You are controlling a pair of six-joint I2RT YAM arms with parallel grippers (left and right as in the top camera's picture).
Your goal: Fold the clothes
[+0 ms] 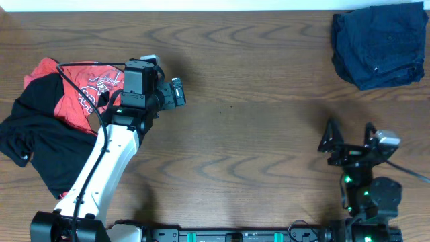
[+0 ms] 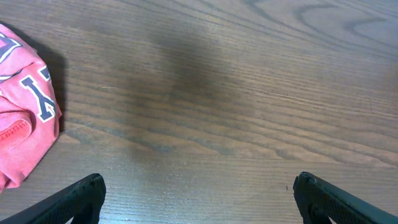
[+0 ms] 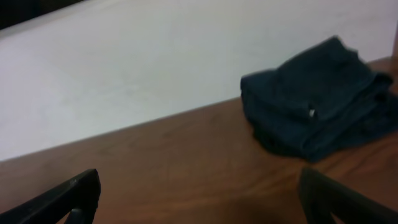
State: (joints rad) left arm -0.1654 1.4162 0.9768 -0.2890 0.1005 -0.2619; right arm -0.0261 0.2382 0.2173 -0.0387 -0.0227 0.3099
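Observation:
A red T-shirt with white lettering (image 1: 77, 87) lies crumpled at the table's left, on top of a black garment (image 1: 33, 144). Its edge shows in the left wrist view (image 2: 25, 118). Folded navy denim (image 1: 379, 44) sits at the far right corner and shows in the right wrist view (image 3: 317, 106). My left gripper (image 1: 176, 92) is open and empty over bare wood, just right of the red shirt; its fingertips frame bare wood in the left wrist view (image 2: 198, 190). My right gripper (image 1: 349, 128) is open and empty near the front right, well short of the denim.
The wooden table (image 1: 255, 134) runs to a white far edge (image 1: 201, 5). My left arm's white link (image 1: 101, 171) crosses the front left beside the black garment. The right arm base (image 1: 369, 195) stands at the front right.

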